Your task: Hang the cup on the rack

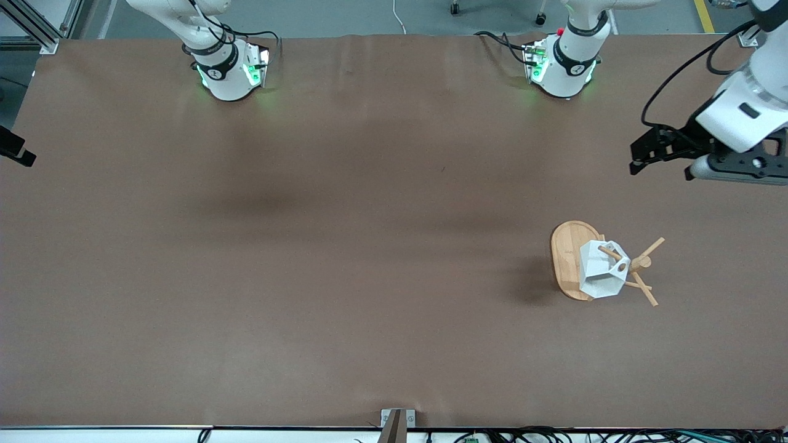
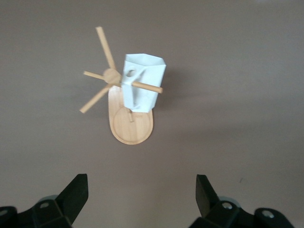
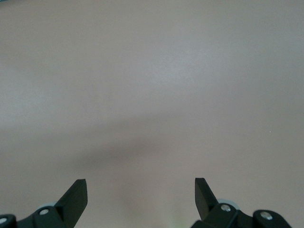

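Observation:
The white faceted cup (image 1: 598, 271) hangs on the bamboo rack (image 1: 565, 252), held off the oval base, with a thin peg (image 1: 609, 251) lying across it beside the handle's round hole. The left wrist view shows the cup (image 2: 142, 76) and the rack (image 2: 130, 129) too. My left gripper (image 1: 637, 159) is open and empty, up in the air over bare table toward the left arm's end, apart from the rack; its fingers (image 2: 76, 192) frame bare table. My right gripper (image 3: 141, 190) is open and empty over bare table; only a black part of it (image 1: 15, 147) shows at the front view's edge.
The brown table cover (image 1: 345, 246) is bare apart from the rack. Both robot bases (image 1: 228, 71) stand along the table's edge farthest from the front camera. A metal bracket (image 1: 397, 424) sits at the edge nearest to that camera.

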Tool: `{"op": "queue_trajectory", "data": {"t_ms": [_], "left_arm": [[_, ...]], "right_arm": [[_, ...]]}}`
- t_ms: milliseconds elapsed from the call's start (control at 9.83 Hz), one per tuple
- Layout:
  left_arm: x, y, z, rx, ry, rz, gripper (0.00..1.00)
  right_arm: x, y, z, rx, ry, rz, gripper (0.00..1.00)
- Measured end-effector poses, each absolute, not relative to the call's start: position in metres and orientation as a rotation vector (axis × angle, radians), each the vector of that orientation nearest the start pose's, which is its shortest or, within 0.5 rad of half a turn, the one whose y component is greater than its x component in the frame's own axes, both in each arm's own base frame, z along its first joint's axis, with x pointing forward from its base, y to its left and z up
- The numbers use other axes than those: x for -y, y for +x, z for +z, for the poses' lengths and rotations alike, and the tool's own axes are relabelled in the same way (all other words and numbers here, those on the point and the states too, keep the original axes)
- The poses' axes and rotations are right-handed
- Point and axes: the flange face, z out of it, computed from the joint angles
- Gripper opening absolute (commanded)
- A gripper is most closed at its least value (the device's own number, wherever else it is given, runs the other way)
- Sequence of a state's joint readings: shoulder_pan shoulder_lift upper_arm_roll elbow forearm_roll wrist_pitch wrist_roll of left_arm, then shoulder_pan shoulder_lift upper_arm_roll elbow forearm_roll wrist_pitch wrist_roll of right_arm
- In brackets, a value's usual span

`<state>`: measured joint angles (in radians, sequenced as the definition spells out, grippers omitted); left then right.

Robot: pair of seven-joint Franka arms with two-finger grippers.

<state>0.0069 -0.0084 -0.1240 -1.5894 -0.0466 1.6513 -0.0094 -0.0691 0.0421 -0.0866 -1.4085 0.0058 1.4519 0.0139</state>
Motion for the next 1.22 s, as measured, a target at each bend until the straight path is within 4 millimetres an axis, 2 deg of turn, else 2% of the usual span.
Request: {"op": "queue_trajectory", "data": {"t_ms": [203, 508, 814, 1220], "left_arm": [[0.067, 0.552, 0.639, -0.163, -3.184, -0.098, 1.00], [0.077, 0.534, 0.647, -0.025, -3.181, -0.028, 1.00], [0.076, 0.521, 0.652, -0.062, -3.115, -0.048, 1.00], [0.074, 0.520, 0.654, -0.103, -3.100, -0.056, 1.00]], "right_arm": [[0.084, 0.549, 0.666, -0.265, -3.128, -0.001, 1.00], [0.084, 0.549, 0.665, -0.265, -3.128, 0.001, 1.00], [0.084, 0.549, 0.665, -0.265, -3.128, 0.002, 1.00], [0.085, 0.549, 0.665, -0.268, -3.128, 0.003, 1.00]]}}
